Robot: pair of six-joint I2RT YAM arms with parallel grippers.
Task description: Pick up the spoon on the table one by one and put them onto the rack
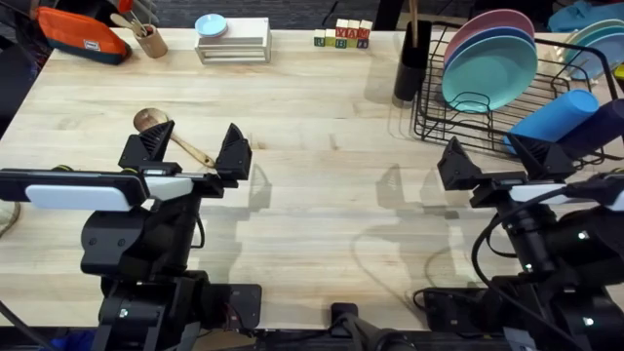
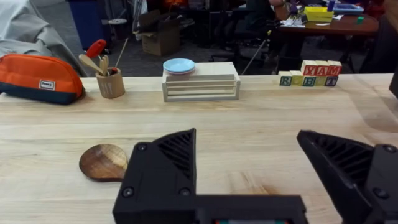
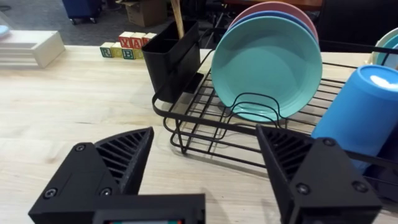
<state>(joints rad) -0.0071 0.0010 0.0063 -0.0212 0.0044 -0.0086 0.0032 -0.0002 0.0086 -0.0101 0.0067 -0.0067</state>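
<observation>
A wooden spoon [image 1: 149, 120] lies on the table [image 1: 322, 195] at the left, its handle running toward the near right. My left gripper [image 1: 190, 153] hovers open over that handle, one finger on each side. In the left wrist view the spoon's brown bowl [image 2: 104, 162] shows just beside one finger [image 2: 161, 177], and the handle is hidden. The black wire rack [image 1: 487, 122] stands at the far right, with its tall black utensil holder [image 1: 411, 63] holding a wooden handle. My right gripper [image 1: 497, 161] is open and empty in front of the rack [image 3: 205, 127].
Pink and teal plates [image 1: 487, 63] and a blue cup [image 1: 551, 117] sit in the rack. Along the far edge are an orange pouch [image 1: 83, 37], a small cup of wooden utensils [image 1: 148, 39], a white stacked tray [image 1: 234, 44] and letter blocks [image 1: 343, 37].
</observation>
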